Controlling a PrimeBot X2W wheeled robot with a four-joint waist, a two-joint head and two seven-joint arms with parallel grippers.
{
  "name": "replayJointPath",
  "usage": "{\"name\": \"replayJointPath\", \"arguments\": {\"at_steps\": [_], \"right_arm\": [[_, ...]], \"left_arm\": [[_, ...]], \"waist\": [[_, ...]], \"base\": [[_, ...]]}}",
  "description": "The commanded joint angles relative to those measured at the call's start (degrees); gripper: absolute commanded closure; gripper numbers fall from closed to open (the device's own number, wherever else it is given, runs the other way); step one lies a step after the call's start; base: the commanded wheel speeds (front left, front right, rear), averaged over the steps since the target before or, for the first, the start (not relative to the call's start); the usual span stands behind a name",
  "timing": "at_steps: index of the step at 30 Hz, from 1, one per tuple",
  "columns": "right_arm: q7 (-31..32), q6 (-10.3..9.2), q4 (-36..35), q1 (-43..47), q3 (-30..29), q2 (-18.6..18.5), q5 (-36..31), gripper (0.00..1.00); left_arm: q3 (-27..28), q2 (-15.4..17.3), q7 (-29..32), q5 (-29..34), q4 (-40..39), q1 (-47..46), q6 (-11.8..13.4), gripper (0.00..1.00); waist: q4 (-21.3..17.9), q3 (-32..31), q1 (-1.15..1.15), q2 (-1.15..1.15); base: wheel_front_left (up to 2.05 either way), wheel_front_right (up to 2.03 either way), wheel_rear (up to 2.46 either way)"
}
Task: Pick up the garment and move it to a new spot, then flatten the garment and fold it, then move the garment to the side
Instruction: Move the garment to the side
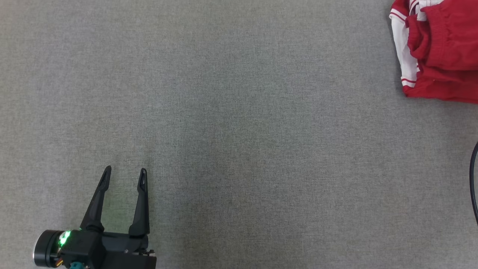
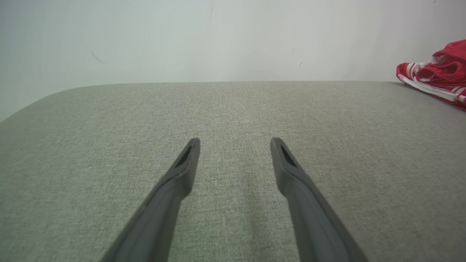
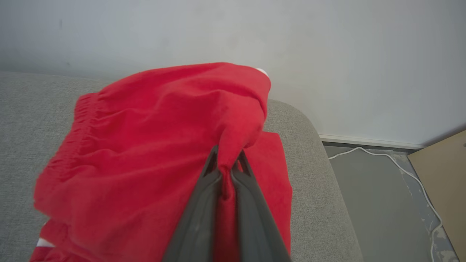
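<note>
1. The garment (image 1: pixel 437 52), red with white stripes, lies bunched at 2 o'clock in the head view, on the far right corner of the grey fabric surface (image 1: pixel 239 130).
2. The right gripper (image 3: pixel 228 160) is pinched shut on a narrow raised fold of the red cloth. The left gripper (image 1: pixel 126 170) sits at 7 o'clock with its jaws wide and empty, well apart from the garment.
3. Risk: the pinch takes only a thin fold. The hanging weight could pull it free on the lift.
4. Risk: the heap sits near the surface's rounded corner. A drag toward 3 o'clock could spill it over the edge.
5. One-point hold, with most of the cloth resting on the surface.
6. Room: pale wall (image 3: pixel 327 54) behind. In the right wrist view the floor (image 3: pixel 371 203) is at 4 o'clock, with a white cable (image 3: pixel 400 163) and a tan board (image 3: pixel 444 163).
</note>
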Motion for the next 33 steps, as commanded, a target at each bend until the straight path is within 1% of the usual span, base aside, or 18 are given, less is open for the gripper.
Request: {"name": "replayJointPath", "arguments": {"at_steps": [1, 5, 6, 7, 8, 14, 19, 25, 29, 31, 33], "right_arm": [[-0.6, 0.00, 0.7, -0.4, 0.3, 0.2, 0.6, 1.00], [-0.8, 0.00, 2.1, -0.5, 0.6, 0.7, 0.8, 1.00], [-0.8, 0.00, 2.8, -0.7, 0.8, 0.8, 0.5, 0.81], [-0.6, 0.00, 3.4, -0.9, 1.1, 0.8, 0.0, 0.60], [-0.5, 0.00, 4.2, -1.2, 1.4, 0.9, -0.4, 0.00], [-3.3, 0.00, 7.5, -2.3, 2.6, 1.9, -2.9, 0.00], [-7.7, 0.00, 7.2, -2.8, 1.4, 4.0, -1.6, 0.00], [-13.7, 0.00, 3.5, 0.6, -0.1, 6.5, 1.2, 0.00], [-15.8, 0.00, 0.6, 3.3, -2.0, 8.0, 2.1, 0.00], [-16.1, 0.00, -1.6, 4.7, -3.9, 9.0, 1.7, 0.00], [-16.2, 0.00, -5.0, 6.1, -7.7, 9.4, -0.3, 0.00]], "left_arm": [[0.1, 0.3, -0.2, 0.3, 0.0, -0.4, 0.1, 0.00], [0.1, 0.4, -0.2, 0.3, 0.0, -0.6, 0.1, 0.00], [0.1, 0.4, -0.2, 0.3, 0.1, -0.7, 0.1, 0.00], [0.1, 0.4, -0.2, 0.3, 0.2, -0.7, 0.1, 0.00], [0.0, 0.4, -0.2, 0.3, 0.2, -0.7, 0.1, 0.00], [0.0, 0.2, -0.2, 0.2, 0.9, -0.8, 0.4, 0.00], [0.4, 0.0, -0.2, -0.7, 1.7, 0.1, 0.7, 0.00], [1.0, -0.4, -0.2, -1.4, 2.7, 2.1, 0.8, 0.00], [1.6, -0.5, -0.2, -2.2, 3.0, 3.2, 0.9, 0.00], [1.8, -0.6, -0.2, -2.5, 3.3, 4.1, 0.8, 0.00], [2.2, -0.6, -0.2, -2.7, 3.5, 4.6, 0.8, 0.00]], "waist": [[0.0, 0.3, -0.01, -0.01], [0.1, 0.4, -0.01, -0.01], [0.1, 0.4, -0.01, -0.01], [0.2, 0.4, -0.01, -0.01], [0.2, 0.4, -0.01, -0.01], [0.4, -0.3, -0.01, -0.01], [0.1, -2.5, -0.01, -0.01], [-0.2, -6.3, -0.01, -0.01], [-0.3, -9.3, -0.01, -0.01], [-0.4, -10.7, -0.01, -0.01], [-0.7, -12.0, -0.01, -0.01]], "base": [[0.00, 0.00, 0.00], [0.00, 0.00, 0.00], [0.00, 0.00, 0.00], [0.00, 0.00, 0.00], [0.00, 0.00, 0.00], [0.00, 0.00, 0.00], [0.00, 0.00, 0.00], [0.00, 0.00, 0.00], [0.00, 0.00, 0.00], [0.00, 0.00, 0.00], [0.00, 0.00, 0.00]]}}
